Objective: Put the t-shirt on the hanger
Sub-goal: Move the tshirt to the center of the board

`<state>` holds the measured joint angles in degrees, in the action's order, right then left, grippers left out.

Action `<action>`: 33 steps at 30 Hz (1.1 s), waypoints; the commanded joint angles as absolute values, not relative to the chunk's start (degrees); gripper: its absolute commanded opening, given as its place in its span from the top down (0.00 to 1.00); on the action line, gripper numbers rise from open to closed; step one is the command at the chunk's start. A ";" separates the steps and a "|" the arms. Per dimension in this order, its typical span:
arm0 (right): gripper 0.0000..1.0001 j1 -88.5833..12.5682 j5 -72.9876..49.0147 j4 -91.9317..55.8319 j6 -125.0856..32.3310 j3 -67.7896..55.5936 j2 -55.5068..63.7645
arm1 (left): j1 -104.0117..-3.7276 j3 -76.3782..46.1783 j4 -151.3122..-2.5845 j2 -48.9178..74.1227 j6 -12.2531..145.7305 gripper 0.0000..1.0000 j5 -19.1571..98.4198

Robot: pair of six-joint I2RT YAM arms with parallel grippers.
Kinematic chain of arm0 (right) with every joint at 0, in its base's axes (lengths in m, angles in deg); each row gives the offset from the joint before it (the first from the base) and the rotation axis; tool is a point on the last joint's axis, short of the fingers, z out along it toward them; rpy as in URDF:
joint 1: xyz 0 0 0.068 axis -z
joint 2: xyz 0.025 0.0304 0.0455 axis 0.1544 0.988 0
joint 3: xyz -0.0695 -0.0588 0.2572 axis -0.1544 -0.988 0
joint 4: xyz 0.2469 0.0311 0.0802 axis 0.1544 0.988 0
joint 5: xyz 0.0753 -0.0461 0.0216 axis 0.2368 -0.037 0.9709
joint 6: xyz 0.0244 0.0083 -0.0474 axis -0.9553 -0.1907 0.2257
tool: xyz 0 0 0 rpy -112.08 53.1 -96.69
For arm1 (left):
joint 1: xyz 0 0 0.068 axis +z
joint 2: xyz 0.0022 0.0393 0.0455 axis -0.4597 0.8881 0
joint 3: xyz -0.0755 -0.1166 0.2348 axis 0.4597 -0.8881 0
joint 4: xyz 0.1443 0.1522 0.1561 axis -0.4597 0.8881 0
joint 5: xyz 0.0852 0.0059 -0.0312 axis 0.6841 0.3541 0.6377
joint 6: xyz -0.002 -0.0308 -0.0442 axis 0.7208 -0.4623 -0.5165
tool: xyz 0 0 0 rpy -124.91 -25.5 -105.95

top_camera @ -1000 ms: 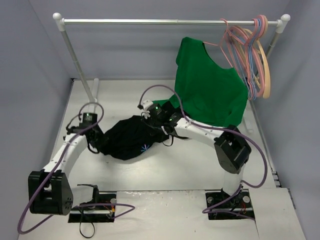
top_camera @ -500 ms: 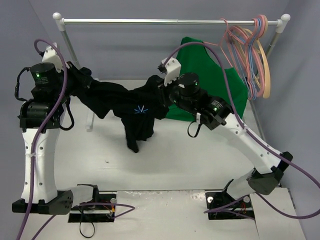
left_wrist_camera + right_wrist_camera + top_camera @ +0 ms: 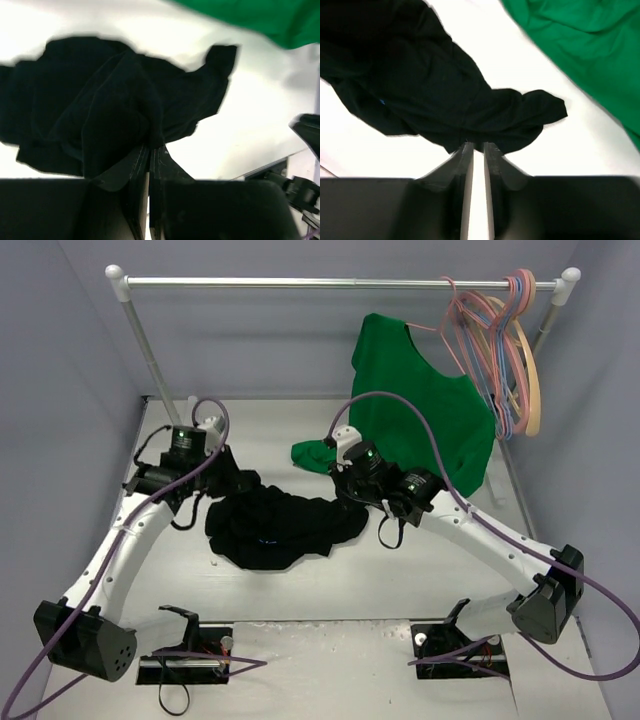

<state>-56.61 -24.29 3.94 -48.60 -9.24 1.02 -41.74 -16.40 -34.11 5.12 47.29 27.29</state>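
Note:
The black t-shirt (image 3: 272, 523) lies crumpled on the table between the two arms. My left gripper (image 3: 222, 476) is shut on its left edge; in the left wrist view the fingertips (image 3: 150, 152) pinch black cloth (image 3: 110, 110). My right gripper (image 3: 345, 498) is slightly open and empty above its right edge; in the right wrist view the fingertips (image 3: 476, 146) are apart with no cloth between them. A tiny blue mark (image 3: 382, 101) shows on the shirt. The pink wire hanger (image 3: 470, 325) hangs with others at the right end of the rail, far from both grippers.
A green t-shirt (image 3: 420, 415) hangs from the rail (image 3: 300, 283) and drapes onto the table behind my right gripper. A thick tan hanger (image 3: 531, 380) and blue hangers (image 3: 503, 390) hang with the pink one. The rail's left post (image 3: 150, 355) stands behind my left arm.
Both grippers held the black t-shirt stretched high in the air half a second ago; they have come down and the shirt now lies bunched on the table, still gripped only at the left side.

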 commanded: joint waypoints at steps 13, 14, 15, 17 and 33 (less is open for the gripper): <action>0.41 -56.87 -2.06 -12.67 -37.20 -14.94 12.94 | -40.56 -25.84 -40.49 6.98 43.87 1.00 38.92; 0.41 -56.96 -1.35 -13.71 -36.41 -14.85 13.83 | -40.29 -25.57 -40.13 7.07 43.95 1.00 39.36; 0.41 -56.96 -1.09 -14.25 -35.88 -14.76 14.45 | -39.68 -25.31 -39.61 7.16 43.95 1.00 39.80; 0.40 -56.96 -0.82 -15.47 -34.82 -14.50 16.64 | -38.80 -24.52 -38.29 7.33 44.13 1.00 40.07; 1.00 -57.40 -10.38 -16.19 -33.68 -5.63 18.87 | -31.07 -16.10 -34.51 7.95 46.41 1.00 37.44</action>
<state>-56.98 -6.20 -13.67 -34.83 -10.58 25.92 -33.24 -23.00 -33.79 8.05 45.00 38.02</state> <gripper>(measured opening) 0.032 0.041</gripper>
